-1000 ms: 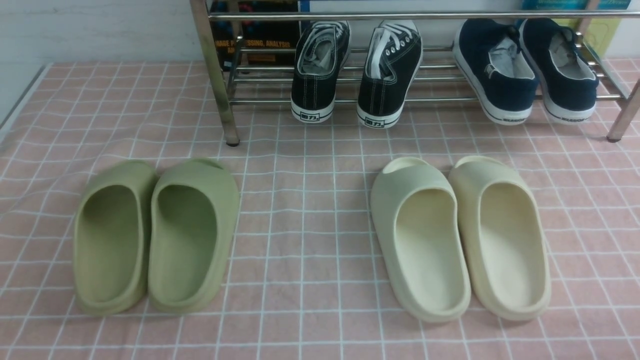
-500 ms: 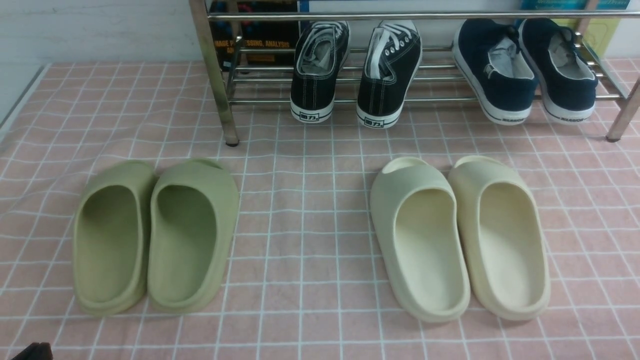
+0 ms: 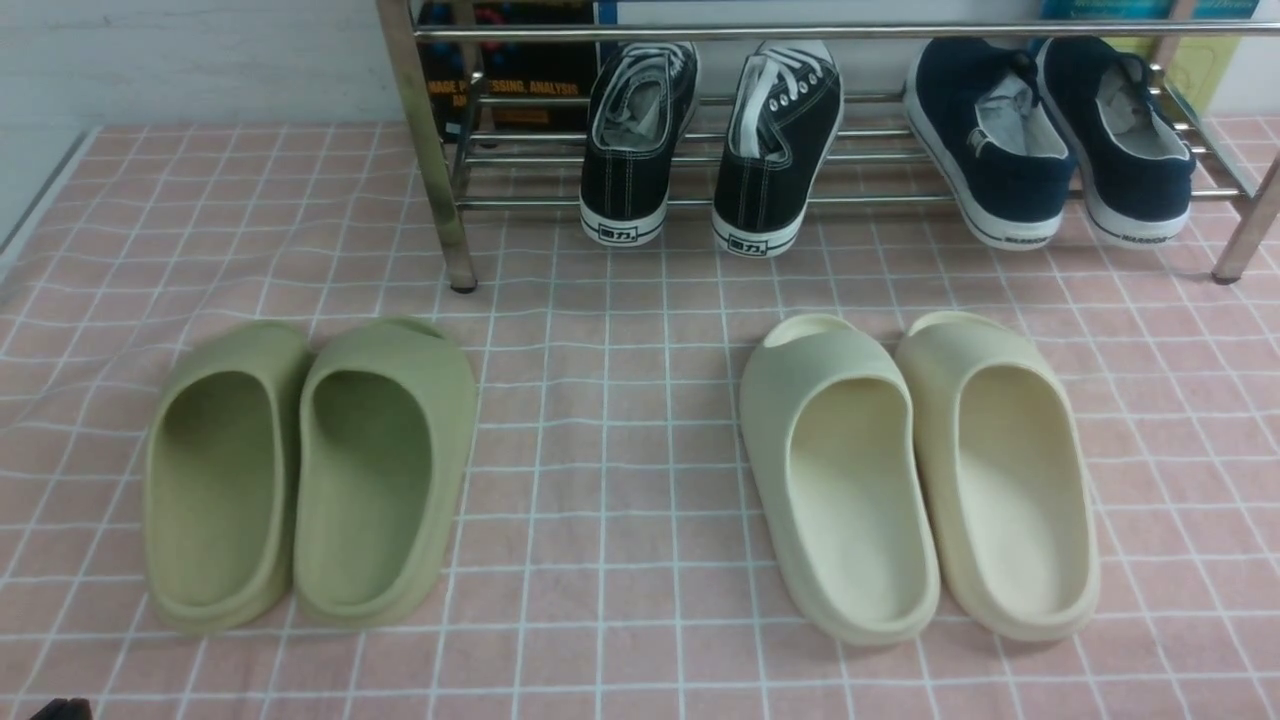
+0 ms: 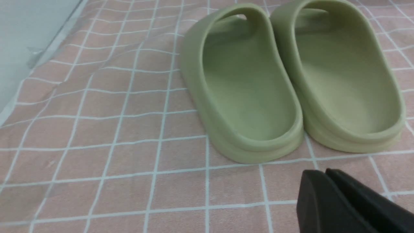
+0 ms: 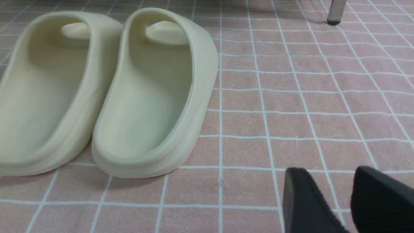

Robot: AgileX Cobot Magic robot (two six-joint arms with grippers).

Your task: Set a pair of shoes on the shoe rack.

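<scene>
The pair of black canvas sneakers, left one (image 3: 635,140) and right one (image 3: 778,145), rests side by side on the lower rails of the chrome shoe rack (image 3: 428,150), white heels toward me. My left gripper (image 4: 323,173) is shut and empty, low over the cloth just in front of the green slides (image 4: 249,87). Only its dark tip (image 3: 62,710) shows at the front view's bottom left corner. My right gripper (image 5: 331,171) is open and empty, low over the cloth beside the cream slides (image 5: 152,94). It is out of the front view.
Navy slip-on shoes (image 3: 990,140) sit on the rack's right part. Green slides (image 3: 310,470) lie at front left and cream slides (image 3: 920,470) at front right on the pink checked cloth (image 3: 610,450). A rack foot (image 5: 334,13) stands beyond the right gripper. A wall edge runs along the left.
The left gripper's tip came into the front view's bottom left corner and has since sunk lower. The shoes have not moved.
</scene>
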